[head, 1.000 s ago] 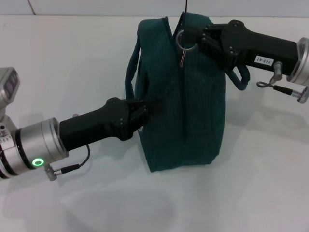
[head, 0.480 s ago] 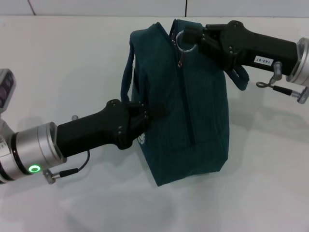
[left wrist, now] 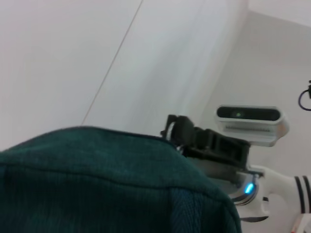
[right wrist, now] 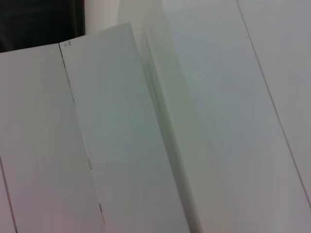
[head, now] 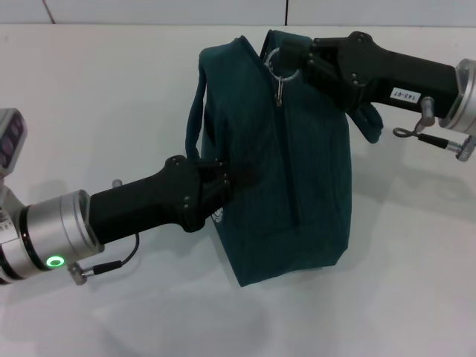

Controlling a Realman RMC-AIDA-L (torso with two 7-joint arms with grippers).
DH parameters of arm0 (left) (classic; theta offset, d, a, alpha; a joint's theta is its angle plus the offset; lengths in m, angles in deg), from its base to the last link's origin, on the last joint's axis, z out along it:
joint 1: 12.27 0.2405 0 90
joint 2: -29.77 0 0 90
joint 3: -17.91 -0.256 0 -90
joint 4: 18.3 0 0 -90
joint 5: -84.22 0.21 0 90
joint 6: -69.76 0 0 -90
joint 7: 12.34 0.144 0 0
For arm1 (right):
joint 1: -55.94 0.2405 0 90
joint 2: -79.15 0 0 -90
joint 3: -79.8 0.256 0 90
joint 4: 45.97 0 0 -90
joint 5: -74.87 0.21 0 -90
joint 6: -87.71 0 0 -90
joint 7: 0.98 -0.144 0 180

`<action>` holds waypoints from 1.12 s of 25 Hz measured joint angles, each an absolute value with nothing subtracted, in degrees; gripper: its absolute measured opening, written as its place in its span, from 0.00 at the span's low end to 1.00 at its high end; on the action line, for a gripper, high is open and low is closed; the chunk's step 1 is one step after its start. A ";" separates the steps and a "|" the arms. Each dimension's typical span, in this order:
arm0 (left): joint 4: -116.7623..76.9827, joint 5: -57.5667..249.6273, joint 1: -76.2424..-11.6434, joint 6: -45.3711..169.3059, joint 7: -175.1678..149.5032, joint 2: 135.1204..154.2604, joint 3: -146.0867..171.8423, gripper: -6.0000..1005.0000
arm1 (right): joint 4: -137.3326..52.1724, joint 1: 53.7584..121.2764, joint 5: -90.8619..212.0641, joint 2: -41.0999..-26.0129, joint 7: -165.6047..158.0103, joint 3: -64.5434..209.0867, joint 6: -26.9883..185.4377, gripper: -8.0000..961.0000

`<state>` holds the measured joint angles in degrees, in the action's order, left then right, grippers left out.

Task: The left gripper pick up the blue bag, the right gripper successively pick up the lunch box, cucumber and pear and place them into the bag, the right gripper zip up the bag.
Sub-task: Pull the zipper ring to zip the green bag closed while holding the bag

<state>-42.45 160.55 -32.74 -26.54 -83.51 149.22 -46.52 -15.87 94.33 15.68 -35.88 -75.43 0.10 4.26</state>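
A plain dark teal bag [head: 297, 163] is sitting on a white table [head: 416, 282], flanked by black arms with silver cuffs.

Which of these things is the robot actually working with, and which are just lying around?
Part of the job: blue bag; zipper pull ring; left gripper gripping the bag's side; right gripper at the ring.

Lying about: nothing visible on the white table.

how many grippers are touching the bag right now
2. The left gripper clamps the near side panel of the blue bag; the right gripper holds the metal zipper ring at the bag's top far end.
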 joint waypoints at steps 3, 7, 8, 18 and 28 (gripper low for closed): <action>-41.24 160.56 -32.82 -25.10 -83.51 149.25 -46.25 0.06 | -16.11 94.35 15.52 -36.02 -75.43 -0.02 4.08 0.02; -39.74 160.20 -32.83 -23.71 -83.51 149.13 -45.86 0.06 | -16.20 94.30 15.43 -36.17 -75.43 -0.63 3.97 0.02; -39.60 160.11 -32.69 -23.38 -83.51 149.13 -45.62 0.06 | -16.22 94.30 15.41 -36.20 -75.42 -0.90 3.90 0.02; -39.48 159.88 -31.74 -22.27 -83.68 149.19 -45.10 0.07 | -17.15 95.44 15.32 -36.52 -75.36 -2.66 4.12 0.02; -39.40 160.23 -32.13 -21.47 -83.44 149.39 -45.57 0.22 | -17.12 95.63 15.27 -36.27 -76.35 -2.59 4.38 0.03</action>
